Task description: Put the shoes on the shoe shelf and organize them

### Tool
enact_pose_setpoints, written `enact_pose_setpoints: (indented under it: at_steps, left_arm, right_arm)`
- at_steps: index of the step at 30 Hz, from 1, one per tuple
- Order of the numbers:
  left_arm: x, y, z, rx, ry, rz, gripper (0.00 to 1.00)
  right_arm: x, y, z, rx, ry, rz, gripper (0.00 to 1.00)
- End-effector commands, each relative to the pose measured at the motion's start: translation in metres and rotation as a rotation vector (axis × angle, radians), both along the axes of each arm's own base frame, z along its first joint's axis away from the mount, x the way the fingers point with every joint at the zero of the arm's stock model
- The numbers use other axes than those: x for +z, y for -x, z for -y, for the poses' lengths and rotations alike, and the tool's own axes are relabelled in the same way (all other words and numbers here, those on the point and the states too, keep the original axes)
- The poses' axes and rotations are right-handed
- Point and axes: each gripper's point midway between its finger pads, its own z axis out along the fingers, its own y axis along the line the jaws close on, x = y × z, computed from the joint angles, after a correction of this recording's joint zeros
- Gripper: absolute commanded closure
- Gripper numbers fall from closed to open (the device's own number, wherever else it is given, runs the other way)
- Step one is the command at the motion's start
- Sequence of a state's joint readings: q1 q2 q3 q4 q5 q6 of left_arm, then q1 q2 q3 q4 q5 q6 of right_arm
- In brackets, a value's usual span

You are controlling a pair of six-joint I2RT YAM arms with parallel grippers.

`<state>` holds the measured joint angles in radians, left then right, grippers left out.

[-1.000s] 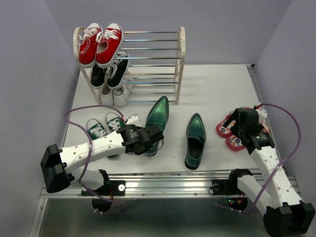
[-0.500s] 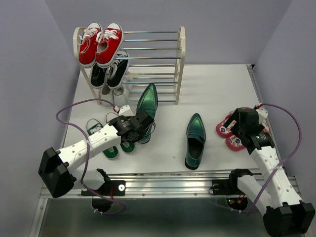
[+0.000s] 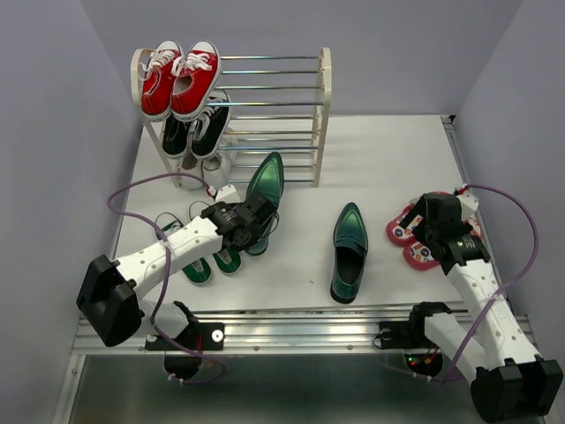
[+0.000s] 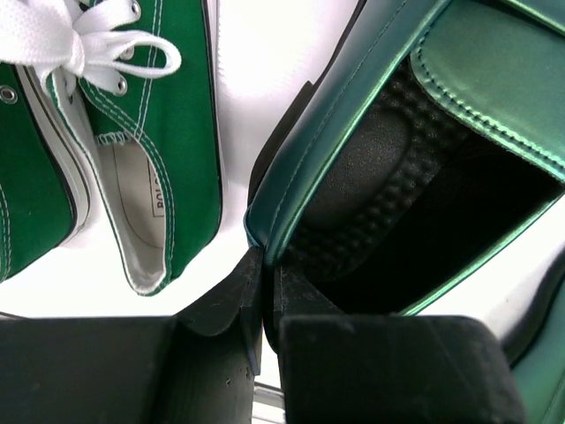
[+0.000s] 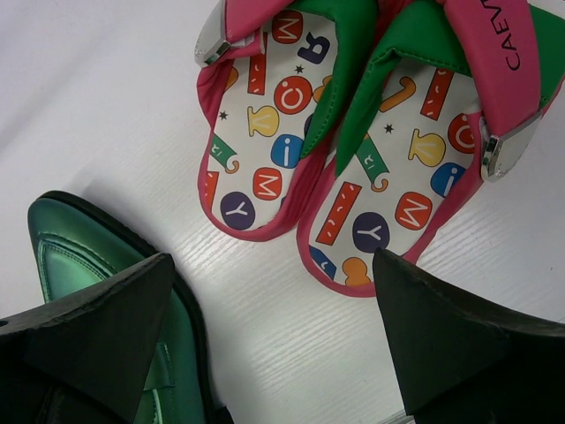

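My left gripper (image 3: pixel 250 231) is shut on the heel rim of a dark green glossy loafer (image 3: pixel 263 196), toe toward the shoe shelf (image 3: pixel 323 106); the wrist view shows the rim pinched (image 4: pixel 265 252). The second loafer (image 3: pixel 349 250) lies on the table at centre. The green canvas sneakers (image 3: pixel 199 256) with white laces sit under my left arm, also in the left wrist view (image 4: pixel 132 132). The red-strapped flip-flops (image 3: pixel 410 237) lie at right under my right gripper (image 3: pixel 434 231), which is open above them (image 5: pixel 353 177).
Red sneakers (image 3: pixel 179 78) sit on the shelf's top tier at left, black sneakers (image 3: pixel 196 131) a tier below, white shoes (image 3: pixel 205 170) at the bottom. The right half of each tier shows bare rods. A metal rail (image 3: pixel 300 329) runs along the near edge.
My left gripper has carried the loafer up and left toward the shelf, its toe now nearer the lower rods. The right arm has not moved.
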<state>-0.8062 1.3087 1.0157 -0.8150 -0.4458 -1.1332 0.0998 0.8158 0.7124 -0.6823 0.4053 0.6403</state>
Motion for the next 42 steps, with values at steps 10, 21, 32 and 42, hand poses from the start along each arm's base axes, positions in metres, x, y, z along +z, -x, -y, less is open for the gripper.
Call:
enact_pose_setpoints:
  at_steps: [10,21,32,42]
  left_arm:
    - [0.035,-0.055,-0.006,0.085,0.028,0.142,1.0]
    - [0.042,-0.08,-0.006,0.09,0.003,0.145,1.0]
    - [0.046,-0.104,0.001,0.087,-0.002,0.155,1.0]
    - [0.057,-0.13,0.002,0.104,-0.011,0.162,1.0]
  right_arm:
    - [0.014,-0.005,0.002,-0.008,0.012,0.042,0.0]
    - [0.014,-0.007,0.002,-0.009,0.016,0.036,0.0]
    - [0.012,-0.007,0.003,-0.015,0.019,0.028,0.0]
    - [0.015,-0.008,0.005,-0.022,0.027,0.031,0.0]
